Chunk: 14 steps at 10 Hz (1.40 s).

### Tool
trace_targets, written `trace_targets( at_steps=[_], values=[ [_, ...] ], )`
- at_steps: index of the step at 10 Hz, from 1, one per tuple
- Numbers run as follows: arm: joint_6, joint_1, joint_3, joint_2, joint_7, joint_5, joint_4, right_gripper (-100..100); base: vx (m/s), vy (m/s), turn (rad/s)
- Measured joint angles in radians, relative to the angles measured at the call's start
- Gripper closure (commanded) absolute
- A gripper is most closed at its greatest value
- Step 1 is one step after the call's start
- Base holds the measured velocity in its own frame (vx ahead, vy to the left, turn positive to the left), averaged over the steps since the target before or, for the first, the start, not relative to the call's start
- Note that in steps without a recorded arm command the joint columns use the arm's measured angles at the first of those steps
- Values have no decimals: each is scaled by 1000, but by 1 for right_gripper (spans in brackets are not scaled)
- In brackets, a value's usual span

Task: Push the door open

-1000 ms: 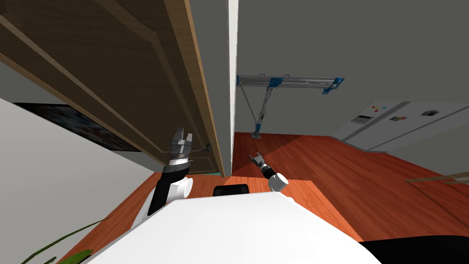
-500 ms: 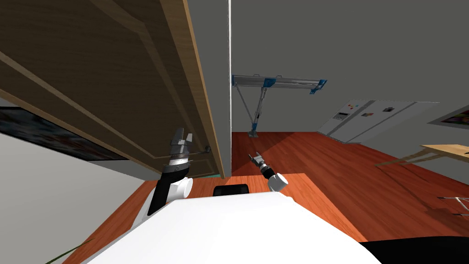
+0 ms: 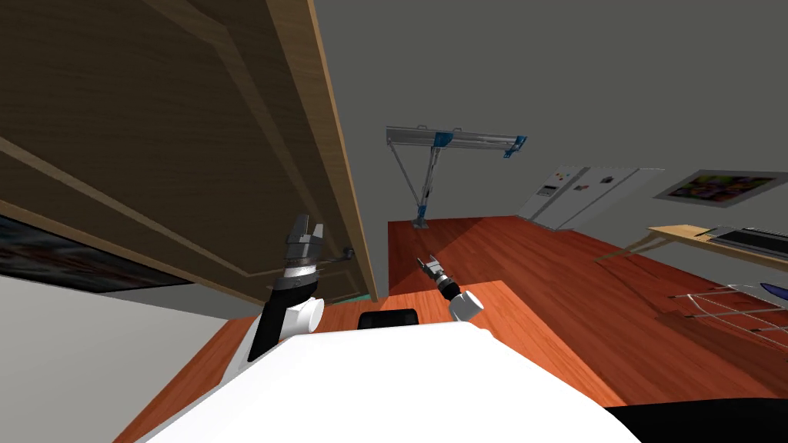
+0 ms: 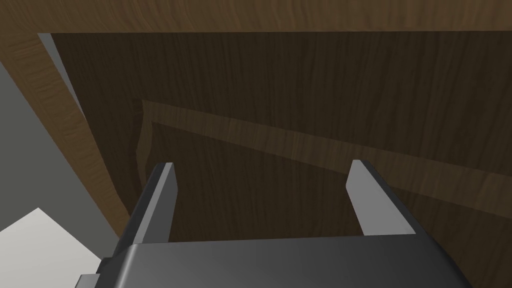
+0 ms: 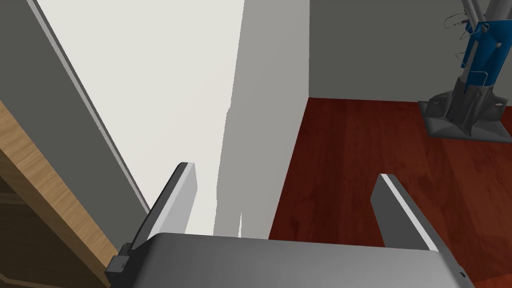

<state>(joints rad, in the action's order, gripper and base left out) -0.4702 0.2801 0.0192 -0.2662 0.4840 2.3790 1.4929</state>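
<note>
Brown door (image 3: 192,115) still about as it was | left claw (image 3: 305,228) spread at its panel | right claw (image 3: 428,263) spread

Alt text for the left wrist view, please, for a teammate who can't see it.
The left gripper, open and empty, points close at the dark brown wooden door. A paler moulding strip crosses the door's panel beyond the gripper; contact with the wood cannot be told.
</note>
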Motion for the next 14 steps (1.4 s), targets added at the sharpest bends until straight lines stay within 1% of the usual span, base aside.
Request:
trace_targets(
  at_steps=[14],
  values=[
    [-105, -35, 25, -10, 54, 278, -84, -100, -5, 89, -159]
  ],
)
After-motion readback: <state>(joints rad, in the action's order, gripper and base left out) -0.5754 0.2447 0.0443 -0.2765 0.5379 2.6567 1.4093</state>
